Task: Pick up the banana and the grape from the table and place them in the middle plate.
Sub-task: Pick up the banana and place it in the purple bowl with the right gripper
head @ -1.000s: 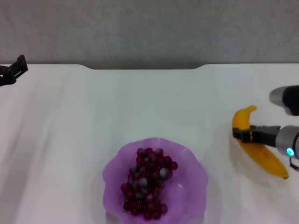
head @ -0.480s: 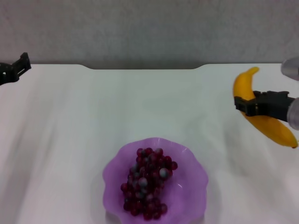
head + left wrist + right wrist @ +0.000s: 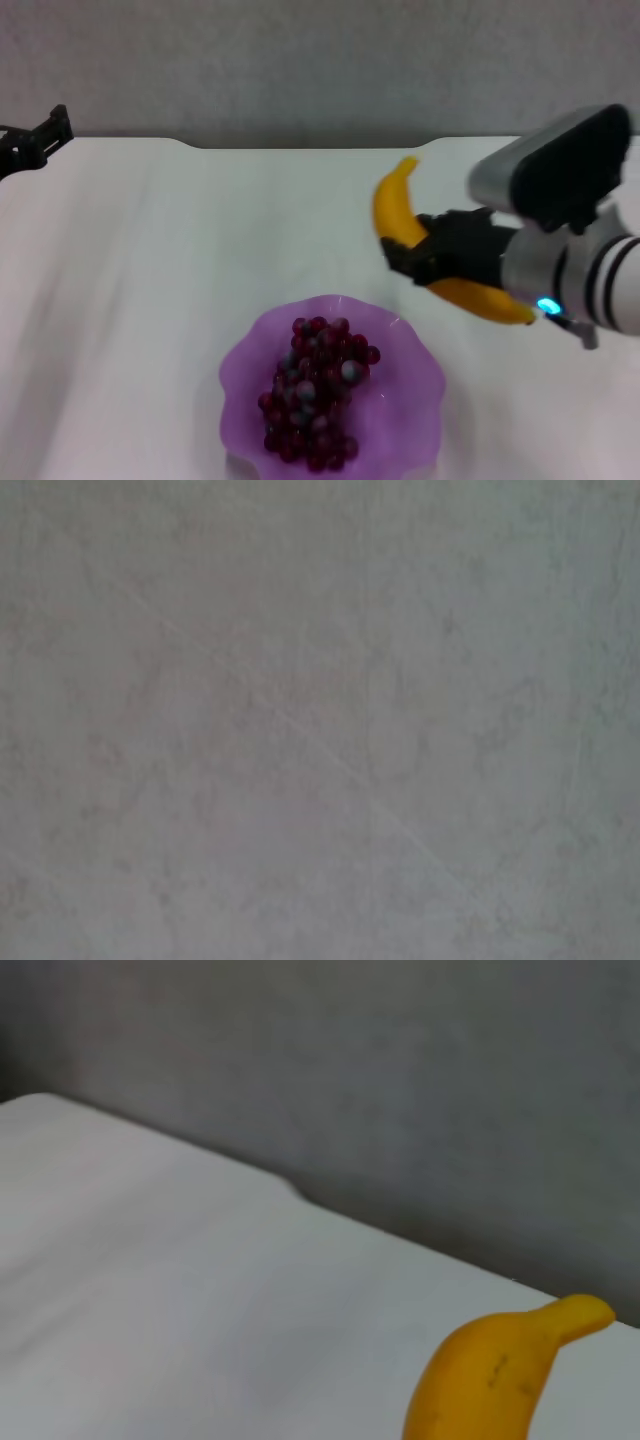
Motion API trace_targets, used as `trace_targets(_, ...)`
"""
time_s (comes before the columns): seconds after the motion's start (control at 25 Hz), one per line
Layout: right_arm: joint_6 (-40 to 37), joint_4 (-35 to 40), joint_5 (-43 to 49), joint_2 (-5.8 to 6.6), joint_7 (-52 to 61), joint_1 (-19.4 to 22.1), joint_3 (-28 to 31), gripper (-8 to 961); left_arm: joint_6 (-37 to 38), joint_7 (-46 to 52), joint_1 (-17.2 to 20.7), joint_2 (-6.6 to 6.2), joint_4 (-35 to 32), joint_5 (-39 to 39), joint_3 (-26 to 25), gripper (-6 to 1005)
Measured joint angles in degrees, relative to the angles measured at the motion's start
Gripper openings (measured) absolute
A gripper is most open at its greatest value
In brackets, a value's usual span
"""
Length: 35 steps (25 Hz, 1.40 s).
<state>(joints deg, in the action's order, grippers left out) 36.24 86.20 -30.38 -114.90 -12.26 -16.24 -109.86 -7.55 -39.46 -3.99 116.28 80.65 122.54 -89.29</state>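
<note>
The yellow banana (image 3: 398, 212) hangs in the air above the white table (image 3: 150, 260), just up and right of the purple plate (image 3: 420, 395). My right gripper (image 3: 415, 255) is shut on the banana's middle. The banana's end also shows in the right wrist view (image 3: 490, 1385). The bunch of dark red grapes (image 3: 312, 390) lies inside the plate, near the table's front edge. My left gripper (image 3: 35, 140) sits parked at the far left edge of the table, away from everything.
A grey wall runs behind the table, whose back edge has a shallow notch (image 3: 310, 146). The left wrist view shows only a plain grey surface.
My right gripper lifted the banana off the table at the right and carried it left toward the plate. The left arm barely moved.
</note>
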Motion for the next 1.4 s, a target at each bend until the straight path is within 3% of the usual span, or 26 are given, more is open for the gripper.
trace_targets(0.4,0.15,1.12,-0.05,0.04,-0.11,-4.25,-9.46,509,-0.66,0.0,-0.32,0.0,0.03,0.09,-0.24,879)
trace_targets(1.0,2.07,4.0,0.54,0.13,-9.74,-3.86,-17.71,509,-1.42,0.0,-0.31,-0.08,1.0,0.16,-0.73,879)
trace_targets(1.4,2.53,-0.48,0.4,0.07,-13.69,-4.83,-20.75,515,-1.51,0.0,-0.43,-0.1,1.0,0.16,-0.8,880)
